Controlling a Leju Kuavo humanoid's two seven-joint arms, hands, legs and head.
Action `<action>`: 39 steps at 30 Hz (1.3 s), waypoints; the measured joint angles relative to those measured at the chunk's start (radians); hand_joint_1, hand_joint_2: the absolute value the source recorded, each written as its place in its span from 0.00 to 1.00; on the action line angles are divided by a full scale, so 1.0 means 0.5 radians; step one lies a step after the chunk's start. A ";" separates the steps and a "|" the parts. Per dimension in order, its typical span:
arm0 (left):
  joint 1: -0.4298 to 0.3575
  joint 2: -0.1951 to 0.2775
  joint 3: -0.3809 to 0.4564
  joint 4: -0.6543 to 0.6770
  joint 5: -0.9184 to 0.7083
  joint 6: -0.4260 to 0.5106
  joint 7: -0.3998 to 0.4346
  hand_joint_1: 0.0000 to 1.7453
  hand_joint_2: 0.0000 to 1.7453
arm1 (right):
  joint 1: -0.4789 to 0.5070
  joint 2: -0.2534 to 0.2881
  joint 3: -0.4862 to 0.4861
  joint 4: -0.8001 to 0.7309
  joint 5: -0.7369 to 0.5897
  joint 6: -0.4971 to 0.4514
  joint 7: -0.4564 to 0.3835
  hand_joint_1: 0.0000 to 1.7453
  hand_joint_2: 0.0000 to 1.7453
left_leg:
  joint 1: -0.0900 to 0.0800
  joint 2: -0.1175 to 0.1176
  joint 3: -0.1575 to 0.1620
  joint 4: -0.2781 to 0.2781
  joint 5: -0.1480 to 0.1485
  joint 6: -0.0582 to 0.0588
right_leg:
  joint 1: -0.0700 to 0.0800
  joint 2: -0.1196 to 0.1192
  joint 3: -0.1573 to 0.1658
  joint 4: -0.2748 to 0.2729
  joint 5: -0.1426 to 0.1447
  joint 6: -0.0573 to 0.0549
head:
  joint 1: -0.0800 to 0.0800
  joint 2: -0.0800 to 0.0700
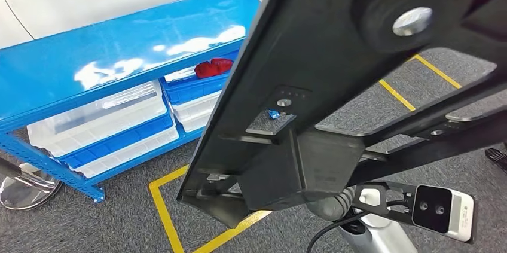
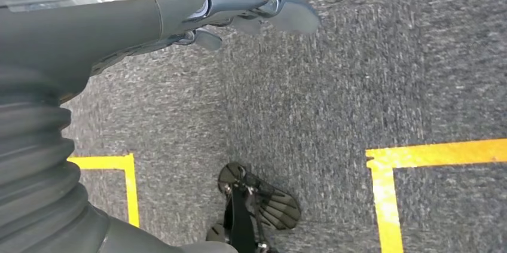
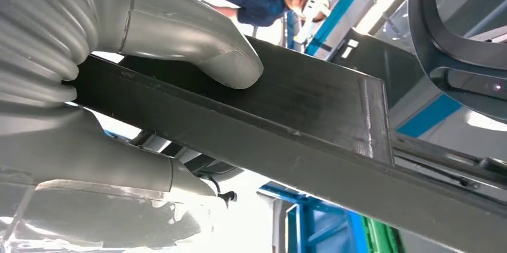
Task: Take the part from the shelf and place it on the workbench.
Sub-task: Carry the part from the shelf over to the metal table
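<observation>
Gripped along one long edge by the right hand (image 3: 149, 103), whose thick grey thumb lies on one face and whose fingers lie under the other, the part (image 1: 311, 85) is held up in front of the head camera, off the blue shelf (image 1: 107, 55) seen beyond it. The left hand (image 2: 239, 8) hangs over grey carpet (image 2: 359, 85) with nothing seen in it; whether its fingers are spread or curled cannot be told. A slip is judged the main risk: the part is long, is clamped near one edge only, and its smooth surface could slide or pivot between thumb and fingers if it is swung. A knock against the shelf is also conceivable. The part is a black moulded plastic panel, matte, with moulded-in ribs, a boxy block and a round through-hole. Translucent and blue plastic bins (image 1: 101, 121) are stored under the glossy shelf top.
</observation>
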 joint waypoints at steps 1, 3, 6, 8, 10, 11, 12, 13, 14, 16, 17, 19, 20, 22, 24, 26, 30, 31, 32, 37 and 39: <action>-0.002 -0.001 0.000 0.000 -0.001 0.000 0.000 0.00 1.00 | 0.000 0.000 0.003 0.003 -0.002 0.000 -0.002 1.00 1.00 | 0.000 0.016 0.001 -0.005 0.007 0.014 | -0.004 0.002 -0.004 0.002 0.001 0.011 | -0.001 0.000; -0.002 -0.003 0.000 0.000 -0.006 0.001 -0.002 0.00 1.00 | -0.007 -0.001 0.006 0.007 -0.016 0.000 -0.012 1.00 1.00 | 0.002 0.049 0.004 -0.018 0.021 0.041 | -0.005 -0.045 -0.039 0.074 -0.050 0.031 | 0.009 0.000; 0.009 -0.001 0.000 0.000 -0.022 0.010 -0.012 0.00 1.00 | -0.016 -0.005 0.005 0.018 -0.075 0.000 -0.035 1.00 1.00 | -0.003 0.101 -0.005 -0.022 0.028 0.056 | -0.010 -0.123 -0.211 0.449 -0.237 0.053 | 0.020 0.000; 0.018 0.005 0.000 0.000 -0.032 0.012 -0.025 0.00 1.00 | -0.015 -0.019 -0.007 0.035 -0.124 0.007 -0.054 1.00 1.00 | -0.007 0.137 -0.008 -0.021 0.028 0.056 | -0.014 -0.131 -0.261 0.570 -0.259 0.054 | 0.021 0.000; 0.020 0.008 0.000 0.000 -0.033 0.011 -0.035 0.00 1.00 | -0.014 -0.037 -0.030 0.058 -0.167 0.030 -0.083 1.00 1.00 | -0.011 0.166 -0.006 -0.021 0.027 0.055 | -0.011 -0.154 -0.152 0.374 -0.150 0.038 | 0.021 0.000; 0.021 0.009 0.001 0.000 -0.029 0.011 -0.037 0.00 1.00 | -0.016 -0.043 -0.043 0.068 -0.185 0.045 -0.097 1.00 1.00 | -0.014 0.179 -0.004 -0.021 0.025 0.053 | -0.002 -0.193 -0.070 0.220 -0.097 0.022 | 0.021 0.000; 0.022 0.008 0.001 0.000 -0.024 0.014 -0.037 0.00 1.00 | -0.018 -0.045 -0.051 0.077 -0.199 0.059 -0.107 1.00 1.00 | -0.018 0.191 -0.003 -0.021 0.023 0.047 | 0.010 -0.228 -0.007 0.095 -0.061 0.006 | 0.020 0.000; 0.023 0.007 0.003 0.000 -0.017 0.020 -0.037 0.00 1.00 | -0.019 -0.045 -0.056 0.084 -0.208 0.071 -0.113 1.00 1.00 | -0.022 0.203 -0.002 -0.020 0.021 0.039 | 0.021 -0.254 0.030 0.018 -0.045 -0.009 | 0.020 0.000; 0.023 0.006 0.005 0.000 -0.010 0.027 -0.036 0.00 1.00 | -0.017 -0.044 -0.059 0.091 -0.211 0.080 -0.113 1.00 1.00 | -0.024 0.216 -0.001 -0.021 0.019 0.029 | 0.030 -0.264 0.040 -0.010 -0.048 -0.020 | 0.020 0.000; 0.023 0.002 0.010 0.000 0.000 0.038 -0.034 0.00 1.00 | -0.001 -0.040 -0.060 0.101 -0.202 0.093 -0.110 1.00 1.00 | -0.025 0.236 0.006 -0.026 0.013 0.006 | 0.028 -0.230 0.039 -0.023 -0.039 -0.035 | 0.019 0.000; 0.024 -0.001 0.012 0.000 0.003 0.040 -0.034 0.00 1.00 | 0.008 -0.039 -0.060 0.106 -0.193 0.097 -0.109 1.00 1.00 | -0.024 0.223 0.006 -0.015 -0.001 -0.004 | 0.021 -0.214 0.045 -0.035 -0.032 -0.044 | 0.019 0.000; 0.028 -0.006 0.014 0.001 0.003 0.039 -0.029 0.00 1.00 | 0.023 -0.033 -0.061 0.116 -0.171 0.101 -0.113 1.00 1.00 | -0.020 0.158 -0.048 0.114 -0.088 -0.020 | 0.008 -0.184 0.055 -0.057 -0.018 -0.064 | 0.016 0.000; 0.031 -0.008 0.015 0.001 0.003 0.039 -0.026 0.00 1.00 | 0.031 -0.031 -0.062 0.122 -0.162 0.103 -0.116 1.00 1.00 | -0.019 0.124 -0.103 0.239 -0.153 -0.024 | 0.011 -0.169 0.056 -0.059 -0.016 -0.070 | 0.015 0.000; 0.034 -0.012 0.015 0.001 0.002 0.038 -0.018 0.00 1.00 | 0.054 -0.029 -0.063 0.137 -0.149 0.108 -0.119 1.00 1.00 | -0.018 0.100 -0.224 0.489 -0.246 -0.032 | 0.014 -0.134 0.054 -0.056 -0.016 -0.075 | 0.013 0.000; 0.037 -0.015 0.016 0.001 -0.005 0.024 -0.010 0.00 1.00 | 0.076 -0.028 -0.069 0.151 -0.131 0.116 -0.126 1.00 1.00 | -0.017 0.097 -0.237 0.499 -0.194 -0.034 | 0.014 -0.091 0.055 -0.048 -0.018 -0.074 | 0.012 0.000; 0.038 -0.016 0.015 0.001 -0.019 -0.004 -0.006 0.00 1.00 | 0.094 -0.028 -0.081 0.157 -0.093 0.126 -0.145 1.00 1.00 | -0.012 0.063 -0.127 0.247 -0.051 -0.030 | 0.012 -0.049 0.056 -0.036 -0.024 -0.065 | 0.012 0.000; 0.026 -0.028 0.014 0.001 -0.034 -0.040 -0.018 0.00 1.00 | 0.148 -0.031 -0.123 0.147 -0.023 0.154 -0.204 1.00 1.00 | -0.012 -0.009 -0.011 -0.008 0.020 0.001 | 0.012 0.011 0.030 -0.010 -0.026 -0.022 | 0.012 0.000; 0.019 -0.035 0.014 0.001 -0.035 -0.043 -0.020 0.00 1.00 | 0.164 -0.035 -0.137 0.139 -0.015 0.162 -0.212 1.00 1.00 | -0.012 0.005 -0.012 -0.011 0.025 0.014 | 0.010 0.020 0.026 -0.012 -0.024 -0.010 | 0.011 0.000; 0.015 -0.041 0.014 0.001 -0.035 -0.044 -0.021 0.00 1.00 | 0.176 -0.039 -0.152 0.130 -0.010 0.167 -0.216 1.00 1.00 | -0.011 0.021 -0.008 -0.018 0.031 0.028 | 0.009 0.007 0.022 -0.003 -0.031 0.002 | 0.012 0.000; 0.012 -0.058 0.014 0.001 -0.035 -0.044 -0.019 0.00 1.00 | 0.202 -0.060 -0.193 0.097 -0.004 0.174 -0.216 1.00 1.00 | -0.011 0.113 -0.007 -0.036 0.041 0.065 | -0.007 -0.124 -0.218 0.495 -0.272 0.056 | 0.027 0.000; 0.009 -0.060 0.014 0.001 -0.035 -0.044 -0.018 0.00 1.00 | 0.215 -0.067 -0.199 0.096 -0.003 0.174 -0.216 1.00 1.00 | -0.012 0.148 -0.006 -0.035 0.038 0.064 | -0.014 -0.131 -0.241 0.538 -0.250 0.062 | 0.027 0.000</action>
